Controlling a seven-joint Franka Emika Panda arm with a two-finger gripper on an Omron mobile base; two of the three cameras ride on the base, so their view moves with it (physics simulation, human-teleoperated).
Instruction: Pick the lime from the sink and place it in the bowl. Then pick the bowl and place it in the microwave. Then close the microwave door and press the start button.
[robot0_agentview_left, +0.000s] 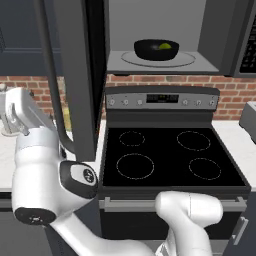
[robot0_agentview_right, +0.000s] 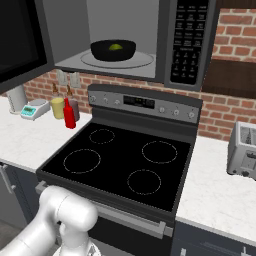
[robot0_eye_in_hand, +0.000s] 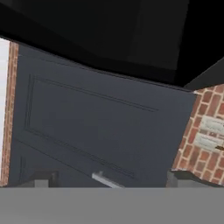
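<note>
The round, glossy black bowl (robot0_agentview_left: 156, 49) sits on the round glass turntable (robot0_agentview_right: 117, 61) inside the light-grey cavity of the wide dark-grey microwave (robot0_agentview_right: 190, 45), and the small yellow-green lime (robot0_agentview_left: 165, 46) lies in it, a matt spot of colour against the shiny dark wall (in the right base view it shows just above the bowl's rim). The microwave door (robot0_agentview_left: 75, 75), a flat dark-grey panel with a long curved dark bar handle (robot0_agentview_left: 52, 80), stands swung wide open to the left of the cavity. The button panel (robot0_agentview_right: 185, 40) with its rows of small pale keys fills the microwave's right side. Below it stands a steel-grey range with a smooth black glass cooktop (robot0_agentview_right: 120, 165) marked with four thin ring outlines, and a red brick wall (robot0_agentview_right: 235, 35) runs behind. On the pale speckled countertop (robot0_agentview_right: 22, 140) to the left of the range stand a red squeeze bottle (robot0_agentview_right: 69, 115) and a yellow cup (robot0_agentview_right: 58, 107) close together, with a small white scale (robot0_agentview_right: 34, 109) beside them; a boxy silver toaster (robot0_agentview_right: 243, 150) rests on the right side. The gripper (robot0_eye_in_hand: 107, 181) faces a matt dark panelled cabinet door (robot0_eye_in_hand: 96, 127), with brick to either side, and its jaws stand spread wide apart, pinching nothing.
</note>
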